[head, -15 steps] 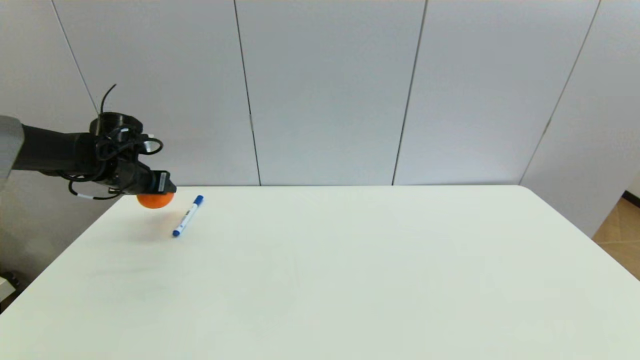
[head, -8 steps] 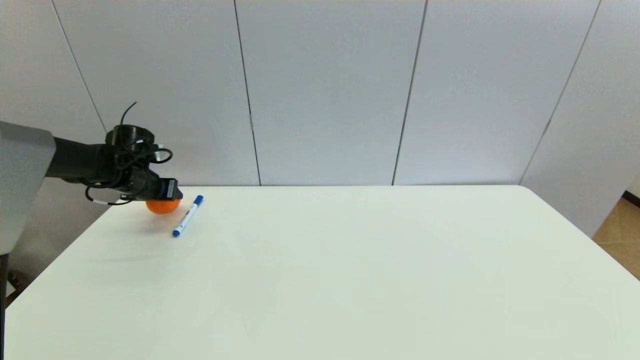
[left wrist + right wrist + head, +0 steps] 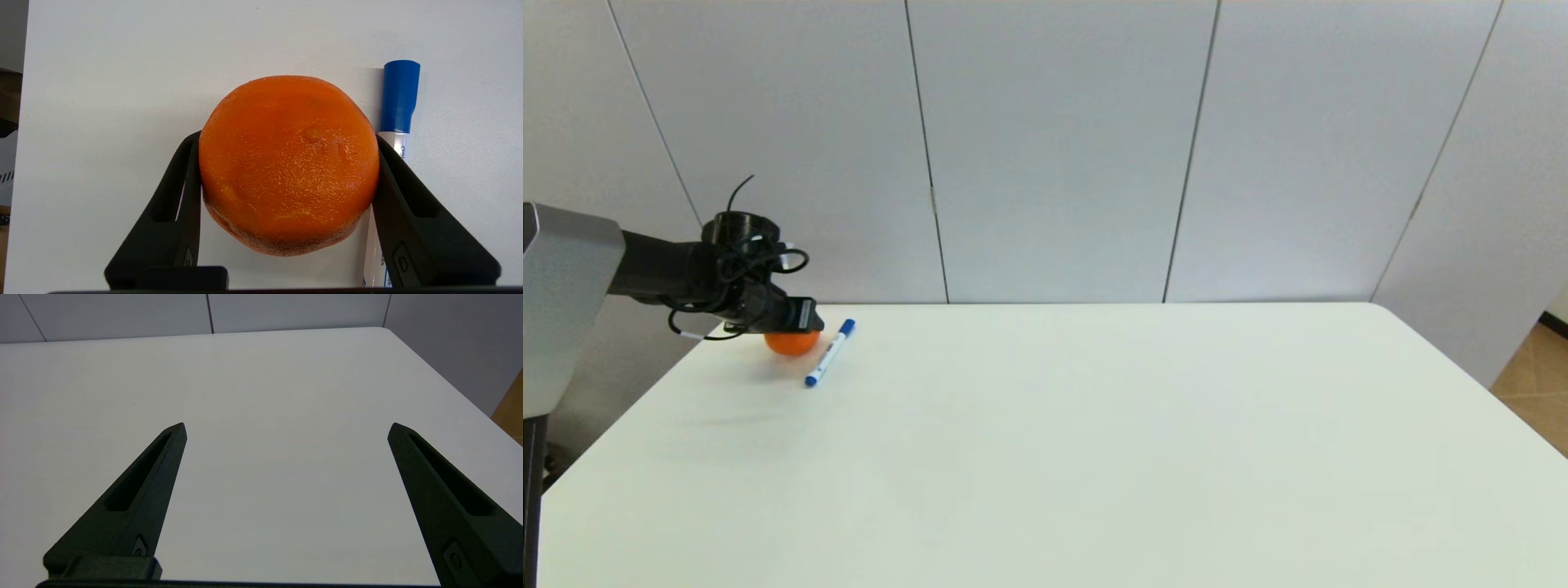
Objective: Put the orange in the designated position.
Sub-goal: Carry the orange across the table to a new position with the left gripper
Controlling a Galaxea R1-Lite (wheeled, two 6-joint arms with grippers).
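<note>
Down low at the table's [image 3: 1045,457] far left corner: left gripper [image 3: 288,171] pinching the orange [image 3: 792,343], just beside the pen [image 3: 829,353]. Right gripper [image 3: 286,428] parked, fingers spread wide.

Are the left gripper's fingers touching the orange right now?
Touching. In the left wrist view both black fingers of the left gripper press against opposite sides of the orange, no gap either side.
</note>
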